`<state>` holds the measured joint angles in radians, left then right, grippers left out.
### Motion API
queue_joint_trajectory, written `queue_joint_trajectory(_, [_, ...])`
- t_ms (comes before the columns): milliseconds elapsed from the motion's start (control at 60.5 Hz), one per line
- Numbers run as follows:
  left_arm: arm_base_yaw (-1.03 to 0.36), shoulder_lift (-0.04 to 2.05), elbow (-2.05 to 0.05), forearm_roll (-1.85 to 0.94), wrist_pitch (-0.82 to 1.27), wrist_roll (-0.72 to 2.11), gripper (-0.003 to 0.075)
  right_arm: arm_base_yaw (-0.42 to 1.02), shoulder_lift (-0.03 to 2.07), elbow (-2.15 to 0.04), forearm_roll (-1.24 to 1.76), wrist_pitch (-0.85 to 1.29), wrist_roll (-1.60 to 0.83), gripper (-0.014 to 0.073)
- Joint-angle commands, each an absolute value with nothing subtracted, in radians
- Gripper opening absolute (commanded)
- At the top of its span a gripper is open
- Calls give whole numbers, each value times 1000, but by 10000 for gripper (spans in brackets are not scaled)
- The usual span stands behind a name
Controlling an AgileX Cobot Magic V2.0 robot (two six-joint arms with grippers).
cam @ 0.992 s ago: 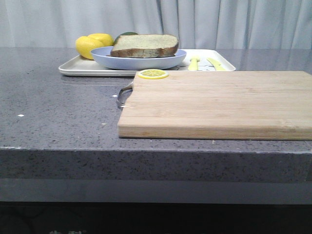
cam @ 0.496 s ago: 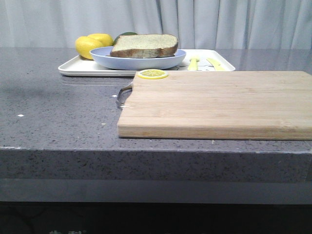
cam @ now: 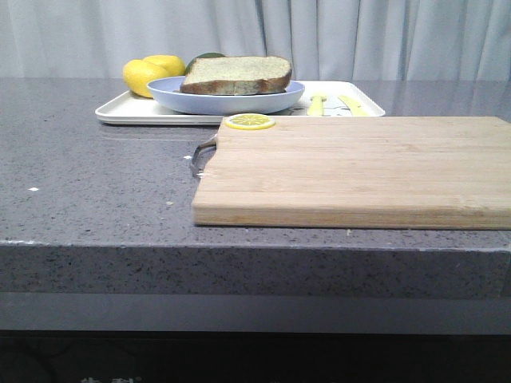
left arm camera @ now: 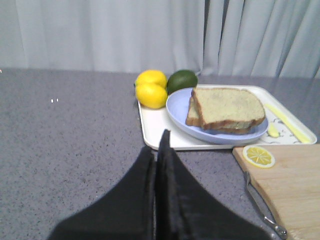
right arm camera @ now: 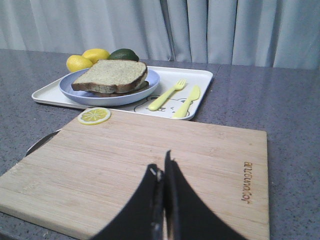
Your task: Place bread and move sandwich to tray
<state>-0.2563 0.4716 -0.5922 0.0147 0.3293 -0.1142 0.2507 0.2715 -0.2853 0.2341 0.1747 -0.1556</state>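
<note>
The sandwich (cam: 236,74), two stacked tan speckled bread slices, lies on the pale blue plate (cam: 226,99), which stands on the cream-white tray (cam: 128,108) at the back. It also shows in the left wrist view (left arm camera: 226,109) and the right wrist view (right arm camera: 111,76). The egg is hidden between the slices. No loose bread slice shows. My left gripper (left arm camera: 159,147) is shut and empty over the counter, short of the tray (left arm camera: 155,131). My right gripper (right arm camera: 163,167) is shut and empty over the wooden cutting board (right arm camera: 150,165). Neither gripper shows in the front view.
The cutting board (cam: 359,167) with a metal handle (cam: 201,155) fills the right front, with a lemon slice (cam: 250,121) on its far left corner. Two lemons (cam: 148,73) and an avocado (left arm camera: 181,80) sit behind the plate. A yellow fork (right arm camera: 167,94) and knife (right arm camera: 186,101) lie on the tray.
</note>
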Motion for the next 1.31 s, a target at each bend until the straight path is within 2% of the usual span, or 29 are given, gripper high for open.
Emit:
queue_joint_trajectory(0, [-259,328,-543,20,224,-126,-20,251,278,-314,240,101,-156,-60])
queue_joint_trajectory(132, [-259,163,-484,54,256,-126,-20,251,278,-314,240,101,-156,-60])
queue_joint_trajectory(265, [-259,91,-474,58,252,-126,-20,251,278,-314,240,101,-156,-60])
queue_joint_trajectory(1009, [-255,89,-459,58,253,-121,-20,251,278,-314,240,106,-156,-60])
queue_joint_trajectory(1290, [-19,45,-309,-128,192,-36,-20,251,278,-314,240,106,-156,-60])
